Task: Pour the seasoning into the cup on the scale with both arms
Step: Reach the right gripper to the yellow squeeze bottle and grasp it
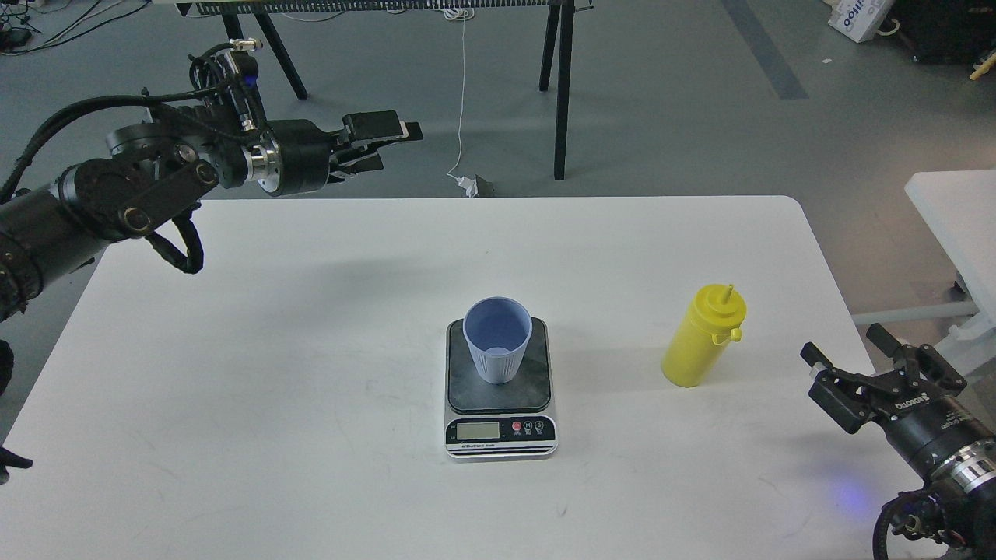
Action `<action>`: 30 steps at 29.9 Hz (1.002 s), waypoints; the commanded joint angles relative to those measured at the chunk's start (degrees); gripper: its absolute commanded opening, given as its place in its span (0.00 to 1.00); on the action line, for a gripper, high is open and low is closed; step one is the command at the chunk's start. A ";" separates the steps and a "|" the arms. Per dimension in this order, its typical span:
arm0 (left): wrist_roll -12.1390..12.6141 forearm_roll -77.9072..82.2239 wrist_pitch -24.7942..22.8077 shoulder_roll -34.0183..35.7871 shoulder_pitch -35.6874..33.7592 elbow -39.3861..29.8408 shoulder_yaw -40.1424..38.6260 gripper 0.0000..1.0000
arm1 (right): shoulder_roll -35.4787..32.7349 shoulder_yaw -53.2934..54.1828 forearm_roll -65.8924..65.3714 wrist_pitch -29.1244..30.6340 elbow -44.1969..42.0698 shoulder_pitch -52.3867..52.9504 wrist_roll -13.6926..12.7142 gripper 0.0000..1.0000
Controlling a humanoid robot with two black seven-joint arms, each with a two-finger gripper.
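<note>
Nothing grasped yet. Seasoning bottle (702,340) stands upright on the white table (233,373), right of the scale (500,389) and well apart from it, nozzle up, tethered cap hanging off to the side. Cup (497,340) sits upright on the scale's dark plate, looks empty. Right gripper (852,365) is low at the table's right edge, near the bottle, jaws spread, holding nothing. Left gripper (373,144) hovers high over the far left edge, empty; fingers look parted but seen side-on, so hard to be sure how wide. Handling, my read: bottle is light, soft-walled plastic, so it will dent and squirt if pinched hard; grab mid-body below the dome with moderate force, keep the nozzle clear. Cup is light and tips easily, so the left should probably steady it low on the ribbed part during the pour
</note>
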 commanded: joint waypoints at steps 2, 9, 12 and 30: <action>0.00 -0.04 0.00 0.44 0.29 -0.01 0.03 0.99 | 2.27 -3.22 -4.49 -0.16 -2.55 4.54 0.00 1.00; 0.00 0.05 0.00 0.97 0.55 -0.01 0.03 0.99 | 6.05 -5.86 -8.44 0.10 -8.26 7.27 0.00 0.99; 0.00 -0.04 0.00 0.97 0.99 -0.01 0.03 0.99 | 6.85 -6.21 -8.71 0.19 -9.32 7.36 0.00 0.99; 0.00 -0.04 0.00 1.06 1.34 -0.01 0.03 0.99 | 10.45 -8.41 -13.98 -0.16 -13.72 12.46 0.00 0.99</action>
